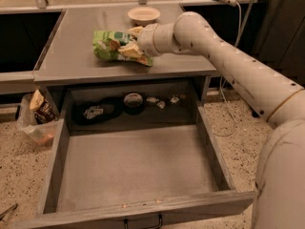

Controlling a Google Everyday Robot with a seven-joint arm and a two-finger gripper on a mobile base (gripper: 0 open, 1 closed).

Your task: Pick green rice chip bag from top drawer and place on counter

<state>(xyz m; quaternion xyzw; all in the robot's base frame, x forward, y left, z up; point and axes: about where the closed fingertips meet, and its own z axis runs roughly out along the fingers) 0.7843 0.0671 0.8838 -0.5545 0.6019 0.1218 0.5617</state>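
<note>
The green rice chip bag (108, 46) lies on the grey counter (76, 56), near its middle. My gripper (132, 42) is at the bag's right end, with one finger (136, 31) at its far side and one at its near side, opening to release the bag. The arm reaches in from the right. The top drawer (133, 168) is pulled fully open below the counter. Its front floor is bare, and the dark handle (143, 222) shows at the bottom edge.
A beige bowl (144, 14) stands at the back of the counter, just behind the gripper. At the drawer's back lie a dark pouch (95, 111), a tape roll (133, 101) and small bits. A brown-and-yellow snack bag (39, 109) sits in a bin on the floor at left.
</note>
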